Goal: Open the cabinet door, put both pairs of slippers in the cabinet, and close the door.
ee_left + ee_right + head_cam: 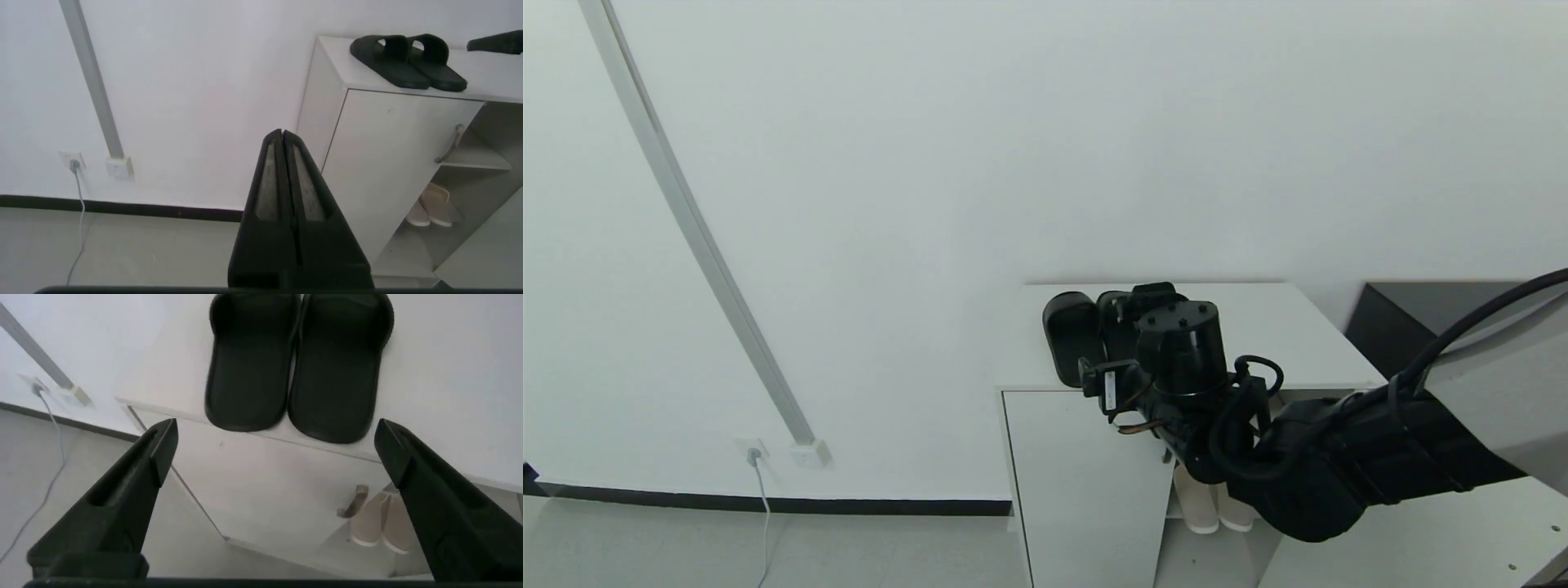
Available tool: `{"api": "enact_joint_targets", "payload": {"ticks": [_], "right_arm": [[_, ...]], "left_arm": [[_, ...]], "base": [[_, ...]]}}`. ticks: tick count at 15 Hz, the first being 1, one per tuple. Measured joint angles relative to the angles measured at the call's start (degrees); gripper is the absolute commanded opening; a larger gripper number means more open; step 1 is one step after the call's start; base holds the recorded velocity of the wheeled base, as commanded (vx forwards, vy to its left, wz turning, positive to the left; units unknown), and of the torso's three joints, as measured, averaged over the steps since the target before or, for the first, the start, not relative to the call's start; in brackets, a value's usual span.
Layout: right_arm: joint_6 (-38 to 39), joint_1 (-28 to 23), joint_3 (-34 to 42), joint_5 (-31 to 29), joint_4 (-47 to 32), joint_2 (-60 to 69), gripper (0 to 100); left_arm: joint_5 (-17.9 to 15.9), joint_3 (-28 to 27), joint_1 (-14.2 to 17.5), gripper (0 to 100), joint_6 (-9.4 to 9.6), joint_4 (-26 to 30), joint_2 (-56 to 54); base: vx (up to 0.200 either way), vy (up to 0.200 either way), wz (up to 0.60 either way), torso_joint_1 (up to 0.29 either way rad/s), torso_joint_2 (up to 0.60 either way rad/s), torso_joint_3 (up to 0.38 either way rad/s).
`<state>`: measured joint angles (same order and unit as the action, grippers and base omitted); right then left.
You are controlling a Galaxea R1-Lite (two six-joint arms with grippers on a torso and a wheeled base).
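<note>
Since the light pair of slippers (1209, 510) lies inside the cabinet (1258, 327), on a lower shelf of its open right compartment, the black pair of slippers (298, 363) is judged the item outstanding. It sits on the cabinet top near the front edge, the two slippers close side by side, with their long axes running from the front edge toward the wall. The right gripper (275, 434) hangs above the front edge, just short of the pair, with its fingers spread wide and holding nothing. The gap between them lies across the width of both slippers, square to their long axes. The left gripper (282, 143) is off to the cabinet's left side, well apart from the pair, with its fingers pressed together and empty. The right arm is plainly the nearer. Judgement: the coming move calls for a short advance and descent onto the pair, taking both slippers in one closure. The left door (1086, 482) is closed
</note>
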<state>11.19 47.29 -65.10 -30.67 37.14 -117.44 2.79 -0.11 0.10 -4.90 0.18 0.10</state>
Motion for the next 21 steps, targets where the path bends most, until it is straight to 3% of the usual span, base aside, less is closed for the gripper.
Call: {"api": "enact_joint_targets", "payload": {"ticks": [10,17,21], "right_arm": [[0.11,0.26,0.99,-1.4,4.78,-4.24,100],[-0.38,-1.18,-5.11,-1.1,6.53,-12.15,100],[-0.41,-3.77,-13.64,0.57,3.22,-16.79,100]], "left_arm": [[-0.2,-0.07,-0.05,0,-0.35,0.0,0.0],[0.0,-0.07,-0.02,0,-0.51,-0.02,0.0],[0.02,-0.07,-0.02,0,-0.54,0.0,0.0]], "base": [[0.18,0.0,0.0,0.001,0.0,0.001],[0.0,0.0,0.0,0.0,0.0,0.0],[0.0,0.0,0.0,0.0,0.0,0.0]]}}
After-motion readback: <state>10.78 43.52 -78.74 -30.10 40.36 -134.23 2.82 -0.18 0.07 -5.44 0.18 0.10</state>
